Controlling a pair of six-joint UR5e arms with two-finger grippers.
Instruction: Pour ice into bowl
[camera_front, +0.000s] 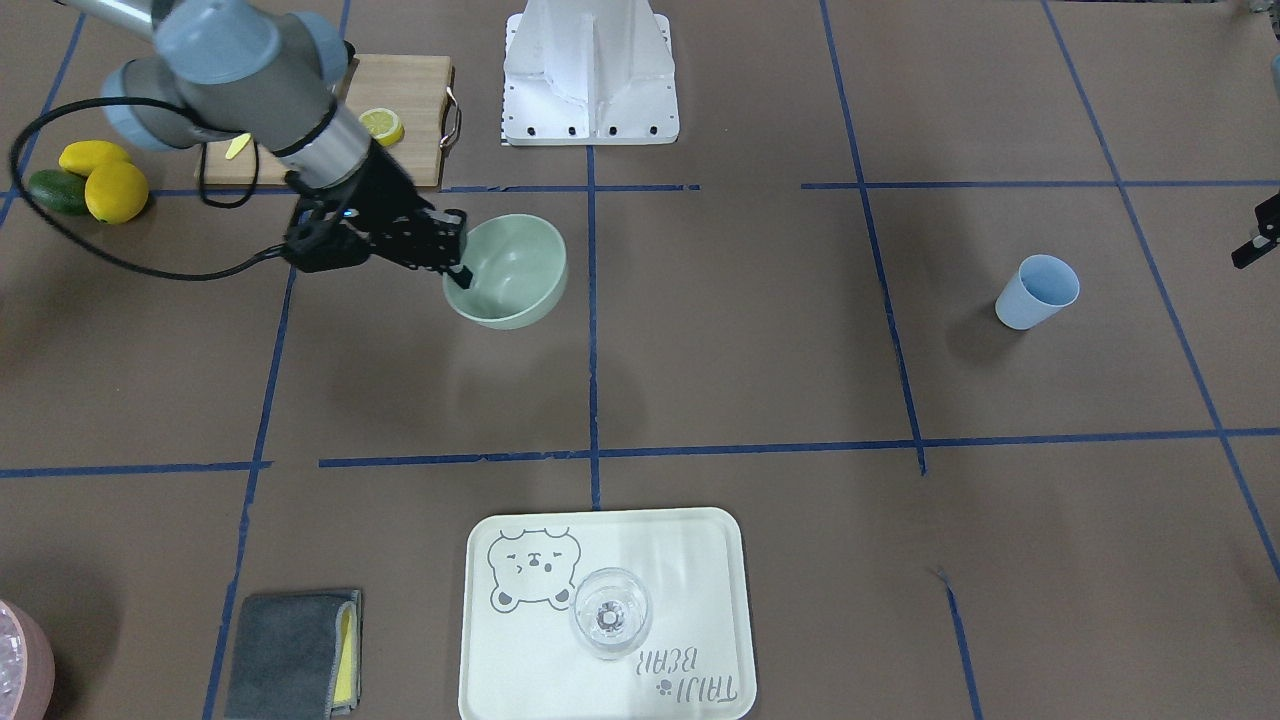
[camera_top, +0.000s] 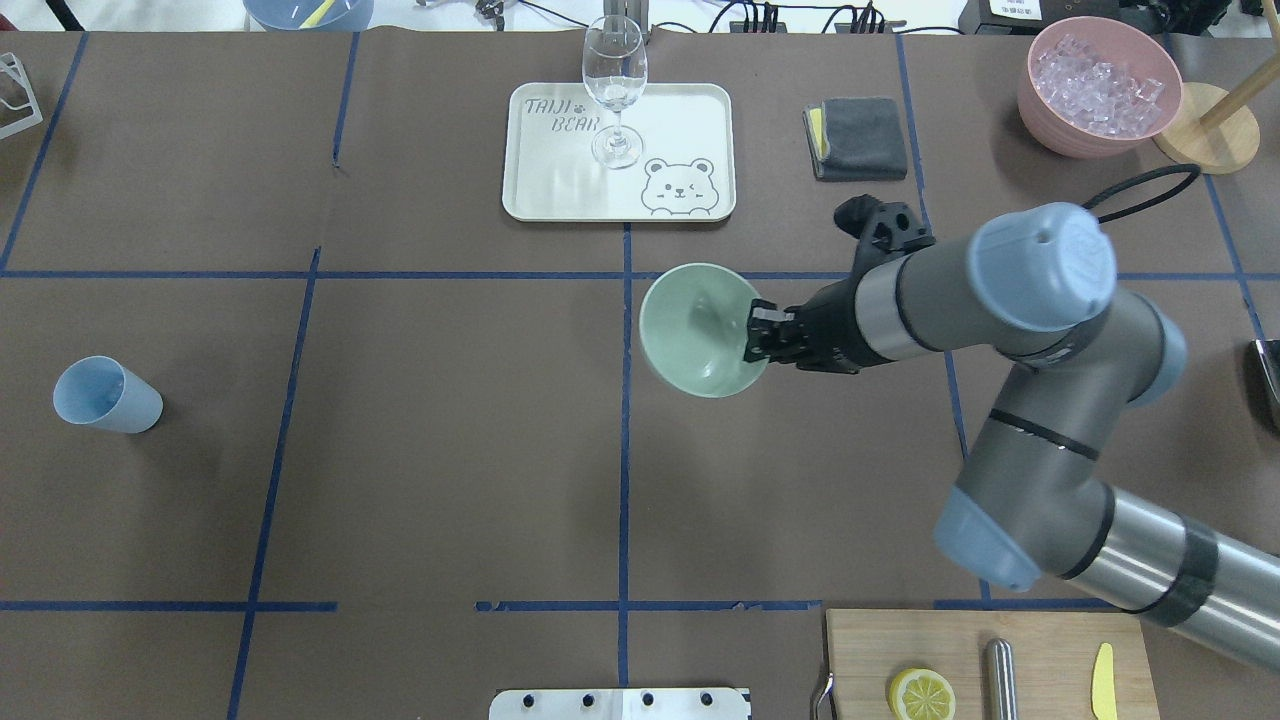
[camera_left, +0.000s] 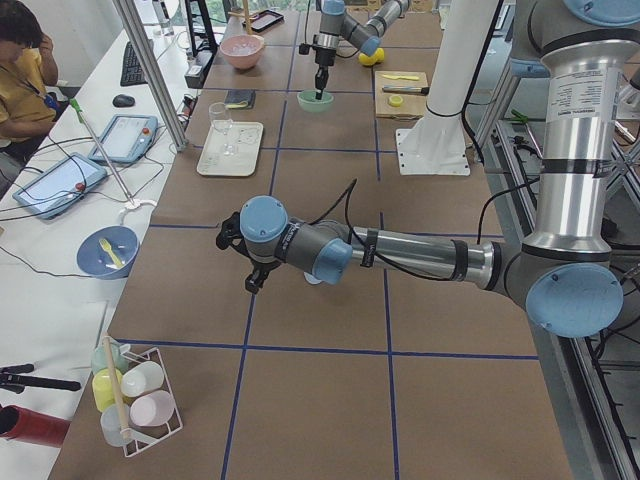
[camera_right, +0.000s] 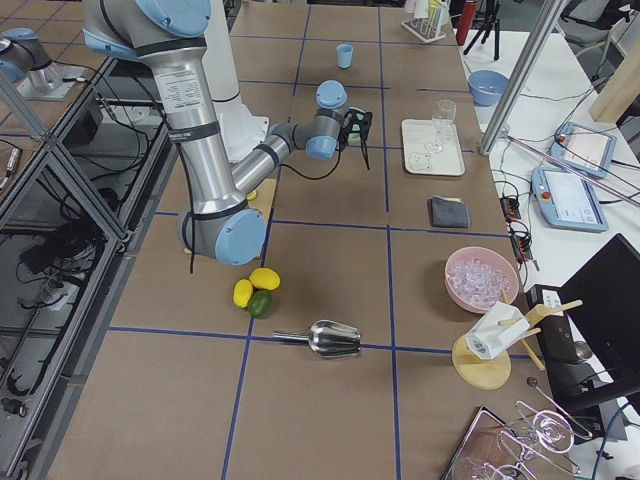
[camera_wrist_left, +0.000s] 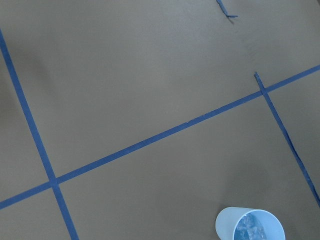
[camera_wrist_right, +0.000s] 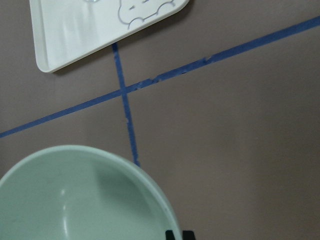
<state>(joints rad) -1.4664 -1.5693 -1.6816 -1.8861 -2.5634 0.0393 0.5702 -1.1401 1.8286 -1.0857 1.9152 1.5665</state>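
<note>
Step in hand: bowl positioning. The right gripper (camera_top: 752, 335) pinches the rim of the bowl (camera_top: 695, 330), which appears lifted. The ice (camera_wrist_left: 249, 227) sits in the blue cup (camera_top: 105, 396), near the left gripper (camera_left: 253, 280) and well apart from the right one. The left gripper is spread wide open. Next move: grasp the cup, carry it over the bowl and tip it.

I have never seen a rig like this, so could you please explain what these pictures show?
Two robot arms work at one table; six cameras film the same moment: one facing the robot, one behind it overhead, one at each table end, one on each wrist. The right arm has its jaws closed on the rim of the mint-green bowl. The left arm hangs near a light blue cup holding ice. Also there: a tray with a wine glass, a pink tub of more ice, a cutting board and lemons.
</note>
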